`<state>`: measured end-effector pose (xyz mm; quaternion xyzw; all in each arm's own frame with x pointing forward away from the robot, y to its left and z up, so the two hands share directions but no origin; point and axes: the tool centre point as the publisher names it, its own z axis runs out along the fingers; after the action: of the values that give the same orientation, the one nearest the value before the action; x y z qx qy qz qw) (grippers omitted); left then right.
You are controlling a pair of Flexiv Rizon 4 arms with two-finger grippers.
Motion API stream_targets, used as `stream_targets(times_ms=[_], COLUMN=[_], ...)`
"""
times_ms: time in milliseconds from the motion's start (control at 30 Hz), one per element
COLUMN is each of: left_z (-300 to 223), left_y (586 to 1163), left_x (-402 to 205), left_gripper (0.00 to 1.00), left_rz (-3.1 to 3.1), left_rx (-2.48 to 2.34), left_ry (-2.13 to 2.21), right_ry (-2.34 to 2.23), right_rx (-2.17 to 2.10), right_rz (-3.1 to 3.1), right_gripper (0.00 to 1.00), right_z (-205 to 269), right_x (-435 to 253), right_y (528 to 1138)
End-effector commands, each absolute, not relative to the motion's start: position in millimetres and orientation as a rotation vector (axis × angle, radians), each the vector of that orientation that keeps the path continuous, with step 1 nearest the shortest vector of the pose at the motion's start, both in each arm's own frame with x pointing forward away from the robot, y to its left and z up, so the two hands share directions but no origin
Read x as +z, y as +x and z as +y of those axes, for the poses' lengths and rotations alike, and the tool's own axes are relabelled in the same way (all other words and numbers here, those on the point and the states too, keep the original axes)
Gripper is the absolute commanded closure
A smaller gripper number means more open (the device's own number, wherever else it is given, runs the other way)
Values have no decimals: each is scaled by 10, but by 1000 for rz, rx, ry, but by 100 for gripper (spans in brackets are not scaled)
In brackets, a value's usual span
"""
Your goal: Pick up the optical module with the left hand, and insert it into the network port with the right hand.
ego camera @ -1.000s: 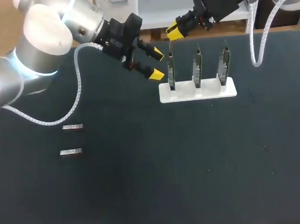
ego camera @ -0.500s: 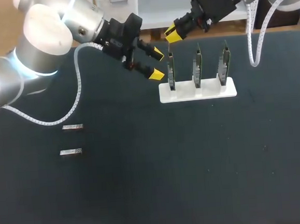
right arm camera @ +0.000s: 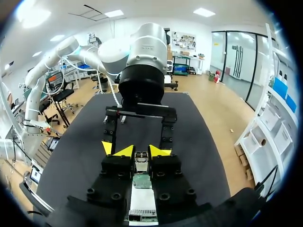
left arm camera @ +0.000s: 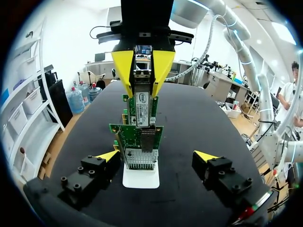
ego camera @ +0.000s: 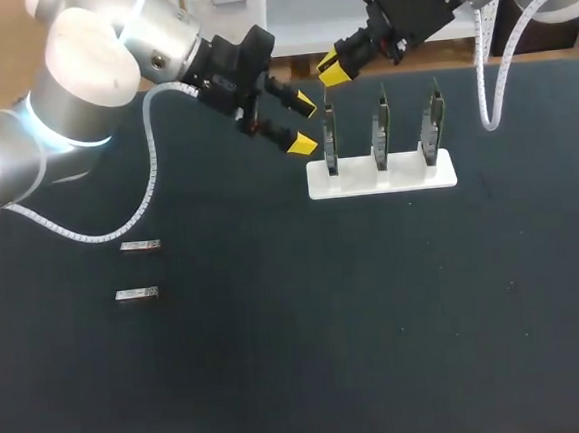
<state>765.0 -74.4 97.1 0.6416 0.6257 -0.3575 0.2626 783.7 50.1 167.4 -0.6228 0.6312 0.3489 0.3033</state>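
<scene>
Gripped the optical module (right arm camera: 141,161) between the right gripper's (ego camera: 332,67) fingers, directly over the leftmost card (ego camera: 330,141) on the white stand (ego camera: 407,176). Hung the left gripper (ego camera: 303,123) just beside that card, spread wide, clutching nothing.

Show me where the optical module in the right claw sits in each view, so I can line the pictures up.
Head view: the optical module is a thin sliver under the right claw, just above the leftmost card.
Left wrist view: optical module straight ahead, gripped between yellow fingers.
Right wrist view: optical module between its own claw's tips.
Shared landmark: the white stand.
</scene>
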Motion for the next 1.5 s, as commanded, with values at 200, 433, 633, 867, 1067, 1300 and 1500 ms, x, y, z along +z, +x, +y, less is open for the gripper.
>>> stream_targets(times_ms=[200, 433, 633, 867, 1067, 1300, 1500], left_z=[-751, -751, -751, -751, -751, -751, -751], left_y=[7669, 7669, 7669, 7669, 7669, 7669, 7669], left_x=[969, 969, 969, 969, 969, 969, 969], left_gripper=[0, 0, 0, 0, 0, 0, 0], left_rz=[1694, 1694, 1694, 1694, 1694, 1694, 1694], left_rx=[-968, -968, -968, -968, -968, -968, -968], left_ry=[1739, 1739, 1739, 1739, 1739, 1739, 1739], right_ry=[-1657, -1686, -1695, -1699, -1695, -1692, -1680], right_rx=[906, 844, 832, 829, 831, 825, 813], right_rz=[1669, 1638, 1631, 1626, 1638, 1641, 1625], right_gripper=[100, 100, 100, 100, 100, 100, 100], right_z=[511, 502, 500, 495, 484, 499, 506], right_x=[1654, 1728, 1721, 1710, 1683, 1667, 1708], right_y=[7802, 7768, 7738, 7724, 7741, 7753, 7761])
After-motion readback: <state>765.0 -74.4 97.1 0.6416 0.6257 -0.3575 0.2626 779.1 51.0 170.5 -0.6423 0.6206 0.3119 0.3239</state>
